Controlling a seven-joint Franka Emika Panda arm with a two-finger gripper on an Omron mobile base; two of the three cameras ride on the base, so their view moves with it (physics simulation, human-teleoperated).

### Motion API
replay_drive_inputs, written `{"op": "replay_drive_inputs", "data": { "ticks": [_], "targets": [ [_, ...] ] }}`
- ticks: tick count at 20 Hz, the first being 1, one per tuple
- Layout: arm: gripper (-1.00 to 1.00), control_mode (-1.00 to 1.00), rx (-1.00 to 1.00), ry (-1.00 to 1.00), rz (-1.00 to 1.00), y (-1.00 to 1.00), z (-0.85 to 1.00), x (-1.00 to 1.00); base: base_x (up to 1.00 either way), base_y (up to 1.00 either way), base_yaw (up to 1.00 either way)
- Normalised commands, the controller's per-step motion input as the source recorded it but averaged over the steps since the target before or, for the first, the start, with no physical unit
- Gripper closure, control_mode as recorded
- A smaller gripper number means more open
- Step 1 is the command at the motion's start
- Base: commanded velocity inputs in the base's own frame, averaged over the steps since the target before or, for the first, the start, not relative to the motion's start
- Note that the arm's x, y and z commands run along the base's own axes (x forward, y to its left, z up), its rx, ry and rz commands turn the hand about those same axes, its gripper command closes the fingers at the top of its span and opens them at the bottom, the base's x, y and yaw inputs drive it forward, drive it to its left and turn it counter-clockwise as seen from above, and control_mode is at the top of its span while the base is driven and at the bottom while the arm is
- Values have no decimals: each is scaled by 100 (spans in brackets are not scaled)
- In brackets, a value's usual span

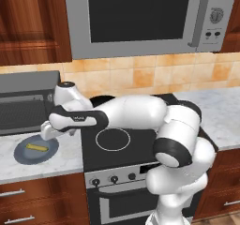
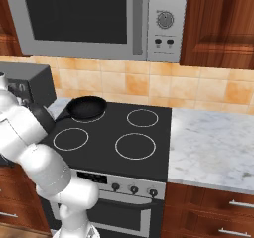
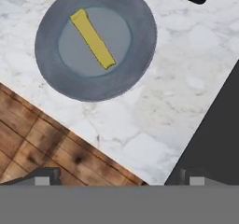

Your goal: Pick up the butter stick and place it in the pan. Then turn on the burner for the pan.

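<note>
Butter stick lies flat on blue-grey plate on marble surface left of cooktop, gripper above plate's edge. Right base: pan empty on back-left burner. Hand view: fingers spread wide, stick ahead, untouched. Likely light, soft, greasy; pinch gently across narrow sides mid-length.

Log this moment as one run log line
phase: reach for butter stick | fingers: open, empty, above counter edge | butter stick: on plate | pan: on back burner, empty

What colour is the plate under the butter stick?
Blue-grey plate, with the yellow butter stick on it; clearest in the hand view.
</note>
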Motion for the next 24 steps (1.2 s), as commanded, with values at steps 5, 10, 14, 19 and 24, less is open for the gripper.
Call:
{"op": "replay_drive_inputs", "data": {
  "ticks": [5,10,14,19,24],
  "targets": [
    [-100,-100,-3,0,0,28,-30,45,0,0,0],
    [-100,-100,-1,0,2,33,-22,18,0,0,0],
    [-100,-100,-4,0,0,43,-2,0,0,0,0],
    [-100,-100,-9,0,0,51,0,1,0,0,0],
    [-100,-100,-4,0,0,39,0,12,0,0,0]
  ]
}}
